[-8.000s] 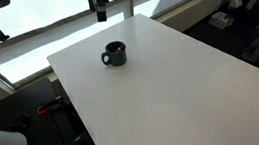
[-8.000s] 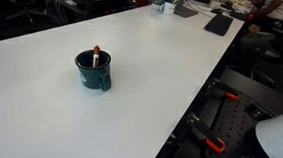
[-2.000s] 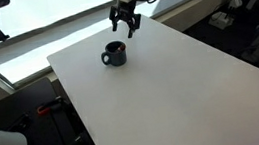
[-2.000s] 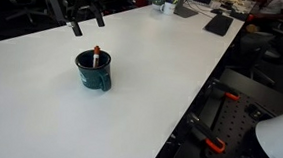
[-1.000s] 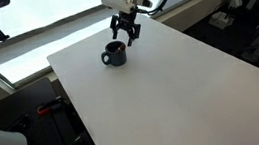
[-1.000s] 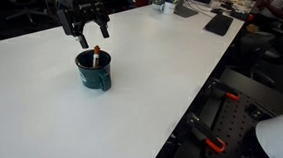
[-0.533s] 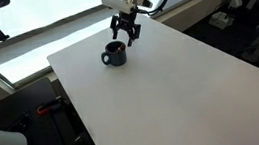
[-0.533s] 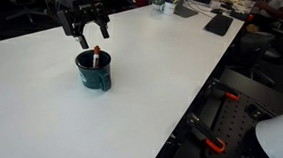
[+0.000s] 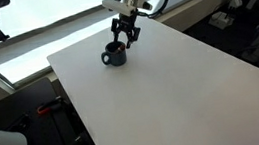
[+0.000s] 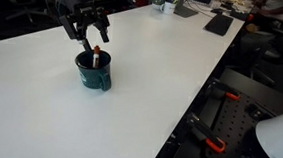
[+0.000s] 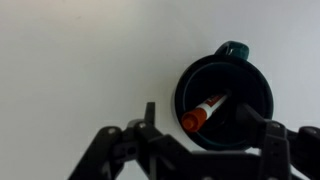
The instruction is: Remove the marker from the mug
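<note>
One relation is deciding the coming move: the marker (image 11: 205,112) is leaning inside the mug (image 11: 245,85), right of centre in the wrist view. Its long axis is slanting from lower left, where the reddish tip is showing, to upper right. The pincer (image 11: 198,114) is hanging with its fingers spread apart and gripping nothing, and the tip is lying roughly between them. In an exterior view the pincer (image 10: 88,33) is hovering just above the mug (image 10: 93,74) on the bench (image 10: 161,80), so a straight descent is probably all that is needed.
</note>
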You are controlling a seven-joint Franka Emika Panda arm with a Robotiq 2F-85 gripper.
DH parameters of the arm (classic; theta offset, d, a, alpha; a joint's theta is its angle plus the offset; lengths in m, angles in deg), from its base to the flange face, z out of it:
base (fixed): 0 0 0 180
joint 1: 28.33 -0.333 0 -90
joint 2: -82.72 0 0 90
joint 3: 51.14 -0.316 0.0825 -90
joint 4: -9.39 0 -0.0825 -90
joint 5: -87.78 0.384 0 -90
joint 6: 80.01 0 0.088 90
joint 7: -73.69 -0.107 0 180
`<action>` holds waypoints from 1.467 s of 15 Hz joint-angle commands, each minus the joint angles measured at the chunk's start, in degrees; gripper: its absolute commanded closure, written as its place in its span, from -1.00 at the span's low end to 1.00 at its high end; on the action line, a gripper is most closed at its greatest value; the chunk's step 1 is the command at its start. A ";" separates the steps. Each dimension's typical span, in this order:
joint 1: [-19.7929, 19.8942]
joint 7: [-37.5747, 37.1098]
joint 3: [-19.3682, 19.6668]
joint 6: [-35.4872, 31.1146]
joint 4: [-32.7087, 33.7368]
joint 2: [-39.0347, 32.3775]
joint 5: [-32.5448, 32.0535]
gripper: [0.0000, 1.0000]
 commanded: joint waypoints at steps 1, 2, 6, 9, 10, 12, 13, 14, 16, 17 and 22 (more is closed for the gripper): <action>0.39 0.90 -0.12 -0.43 0.15 -0.09 1.18 -0.05; 0.47 1.04 -0.16 -0.51 0.10 -0.10 1.25 0.13; 0.68 1.34 -0.28 -1.18 -0.41 0.08 1.38 0.71; 0.75 1.54 -0.36 -1.72 -0.73 0.43 1.42 0.92; 0.81 1.53 -0.40 -1.85 -0.74 0.42 1.52 0.90; 0.94 1.55 -0.50 -2.14 -0.71 0.56 1.99 0.94; 0.99 1.64 -0.54 -2.46 -0.83 0.61 2.31 0.93; 1.03 1.64 -0.54 -2.69 -0.89 0.63 2.58 0.95; 1.05 1.55 -0.51 -3.14 -0.95 0.67 3.25 0.95; 1.03 1.56 -0.50 -3.27 -1.02 0.71 3.44 0.94; 0.87 1.59 -0.47 -4.19 -1.49 0.96 3.52 0.94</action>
